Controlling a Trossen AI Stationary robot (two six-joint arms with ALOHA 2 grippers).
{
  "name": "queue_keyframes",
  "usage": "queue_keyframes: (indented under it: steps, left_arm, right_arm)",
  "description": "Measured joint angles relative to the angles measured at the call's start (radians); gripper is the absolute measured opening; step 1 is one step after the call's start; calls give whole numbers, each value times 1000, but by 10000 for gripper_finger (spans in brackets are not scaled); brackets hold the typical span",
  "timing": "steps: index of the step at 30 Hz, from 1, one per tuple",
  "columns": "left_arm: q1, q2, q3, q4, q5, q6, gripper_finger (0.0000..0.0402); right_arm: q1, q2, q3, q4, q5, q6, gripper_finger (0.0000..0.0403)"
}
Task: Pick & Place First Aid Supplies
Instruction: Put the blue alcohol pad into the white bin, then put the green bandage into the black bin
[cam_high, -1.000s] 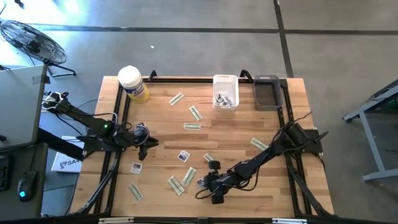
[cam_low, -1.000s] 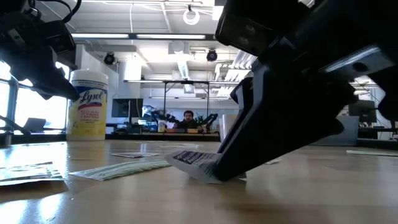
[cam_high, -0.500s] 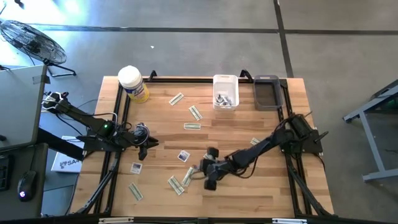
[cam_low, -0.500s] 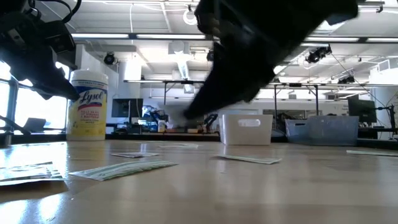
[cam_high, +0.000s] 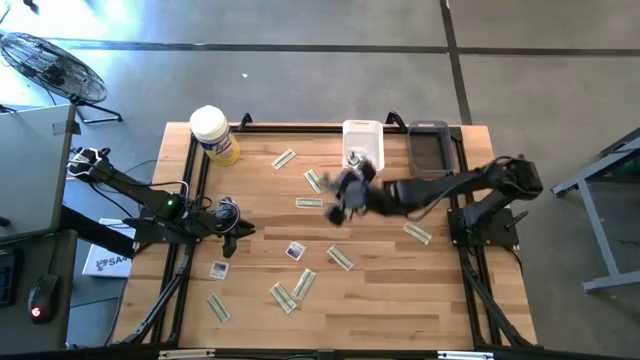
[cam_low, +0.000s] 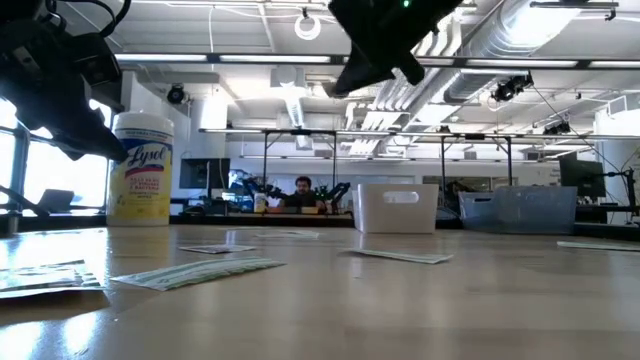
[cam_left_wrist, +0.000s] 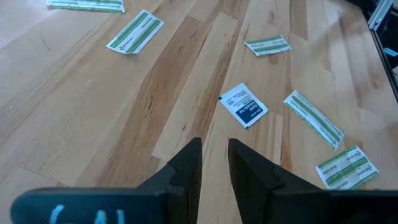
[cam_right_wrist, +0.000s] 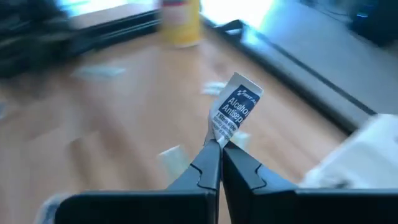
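Up above the table (cam_high: 400, 300), the right gripper (cam_high: 338, 205) is hanging in the air, just beside the white bin (cam_high: 363, 146) at the far edge. Its two dark fingers (cam_right_wrist: 205, 167) are pressed together, and they are pinching a small white packet (cam_right_wrist: 233, 112) with blue words on it. The packet is sticking up from the fingertips, off the wood. In the low view the right gripper (cam_low: 385, 40) is showing high up, well above the tabletop.

The left gripper (cam_high: 232, 238) is waiting near the left side of the table. Its fingers (cam_left_wrist: 186, 169) are sitting close together with a thin gap between them, and they are holding nothing. In front of it, another square white packet with a blue mark (cam_left_wrist: 244, 105) is lying flat on the wood.

More packets are lying all over the table. Green and white strips (cam_high: 310, 203) are lying in the middle, and more strips (cam_high: 303, 284) are lying near the front. One strip (cam_high: 417, 233) is lying on the right side. A square packet (cam_high: 219, 269) is lying near the left edge.

A yellow tub with a white lid (cam_high: 213, 134) is standing at the far left corner. A grey bin (cam_high: 428, 148) is sitting beside the white bin.
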Motion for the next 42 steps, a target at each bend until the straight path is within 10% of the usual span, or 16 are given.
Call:
queue_keyframes:
  steps: [18, 34, 42]
  left_arm:
    - [0, 0, 0, 0, 0, 0, 76]
    - [0, 0, 0, 0, 0, 0, 76]
    - [0, 0, 0, 0, 0, 0, 76]
  right_arm:
    - [-406, 105, 0, -183, -191, 102, 21]
    - [-398, 119, 0, -270, -161, 119, 84]
    - [-197, 30, 0, -239, -168, -8, 84]
